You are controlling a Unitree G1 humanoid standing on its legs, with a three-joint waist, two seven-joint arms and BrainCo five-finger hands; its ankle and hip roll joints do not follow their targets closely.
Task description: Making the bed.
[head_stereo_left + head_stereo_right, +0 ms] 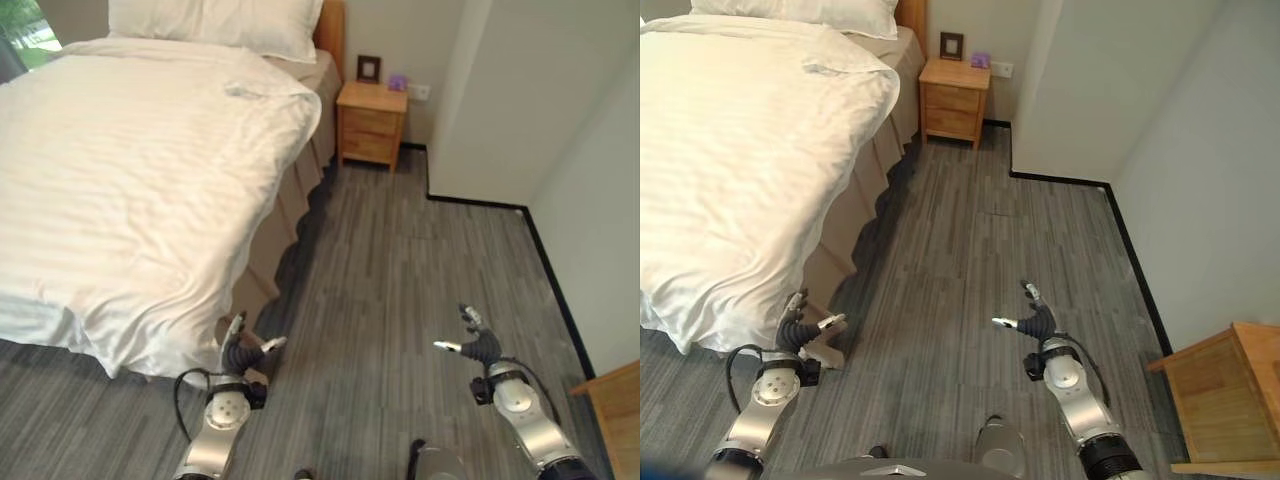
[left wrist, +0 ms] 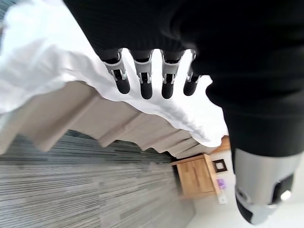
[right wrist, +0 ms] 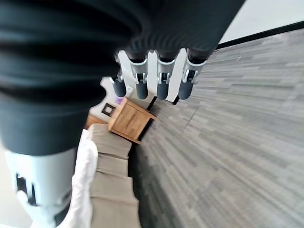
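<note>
Lying rumpled, striped white duvet (image 1: pixel 130 170) covers bed (image 1: pixel 290 200).

Bedroom, home or hotel style. Bed (image 1: pixel 130 180) fills 9 to 12 o'clock: white striped duvet (image 1: pixel 110 150) hanging over near edge, beige pleated bed skirt (image 1: pixel 290 205) beneath, white pillow (image 1: pixel 215 22) at head against wooden headboard (image 1: pixel 333 30). Wooden nightstand (image 1: pixel 371 122) with drawers at 12 o'clock, just beside bed, small dark picture frame (image 1: pixel 369 68) on top, wall socket (image 1: pixel 420 91) beside. Grey wood-plank floor (image 1: pixel 400 270), black skirting (image 1: pixel 475 201) along plain white walls (image 1: pixel 500 90). Corner of second wooden cabinet (image 1: pixel 1225 395) at 4 o'clock.
</note>
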